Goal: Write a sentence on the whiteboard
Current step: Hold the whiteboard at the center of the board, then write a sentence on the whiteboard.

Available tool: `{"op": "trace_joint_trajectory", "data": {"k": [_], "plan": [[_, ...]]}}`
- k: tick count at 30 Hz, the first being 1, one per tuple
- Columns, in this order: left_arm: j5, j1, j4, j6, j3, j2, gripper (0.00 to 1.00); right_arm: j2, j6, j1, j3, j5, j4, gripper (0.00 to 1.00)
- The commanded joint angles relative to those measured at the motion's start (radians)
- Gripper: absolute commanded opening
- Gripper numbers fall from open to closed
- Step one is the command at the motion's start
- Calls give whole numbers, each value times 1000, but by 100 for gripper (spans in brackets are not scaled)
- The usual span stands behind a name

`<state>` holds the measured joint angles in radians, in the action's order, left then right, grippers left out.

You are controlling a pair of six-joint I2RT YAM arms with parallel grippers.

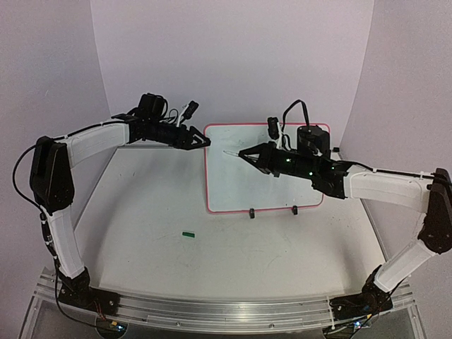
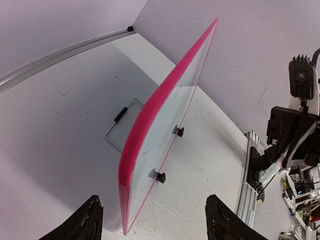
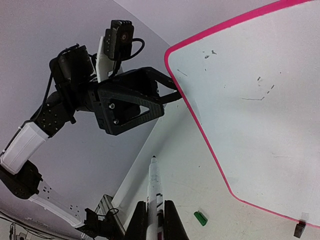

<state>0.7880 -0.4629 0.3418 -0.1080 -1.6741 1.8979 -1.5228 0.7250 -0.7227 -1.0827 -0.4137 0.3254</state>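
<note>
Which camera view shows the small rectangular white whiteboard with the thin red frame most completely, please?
The top external view: the whiteboard appears nearly whole, frame and both black clip feet included. The left wrist view sees it almost edge-on; the right wrist view shows only part of its face.

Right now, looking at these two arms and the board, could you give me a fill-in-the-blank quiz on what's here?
1. The right jaws are shut on a ___, its tip aimed toward the board.
2. The left jaws stand open on either side of the board's ___ edge.
3. The small cap lying on the table is ___.

Missing words: marker; left; green.
</note>
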Motion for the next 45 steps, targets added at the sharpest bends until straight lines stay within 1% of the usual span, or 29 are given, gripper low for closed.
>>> {"op": "trace_joint_trajectory", "data": {"k": [1,3,6,7,12,16,20,28,39,45], "plan": [[27,3,24,66,-89,44,58,-17,-17,1,-57,-16,21,0],[28,2,43,86,-102,55,53,-19,-18,2,-59,-16,21,0],[36,3,47,105,-90,54,38,-23,-21,3,-62,-12,20,0],[39,3,48,123,-84,52,35,-28,-21,4,-66,-11,20,0],[51,3,51,165,-58,50,23,-57,-24,7,-91,-1,20,0],[45,3,48,185,-38,46,9,-79,-31,10,-114,23,20,0],[29,3,54,222,-20,37,0,-114,-42,10,-149,39,20,0],[19,2,59,283,22,26,0,-188,-57,10,-227,49,20,0],[22,1,59,289,29,16,0,-280,-70,10,-342,80,20,0],[27,0,56,287,29,14,0,-319,-60,13,-377,102,18,0]]}}
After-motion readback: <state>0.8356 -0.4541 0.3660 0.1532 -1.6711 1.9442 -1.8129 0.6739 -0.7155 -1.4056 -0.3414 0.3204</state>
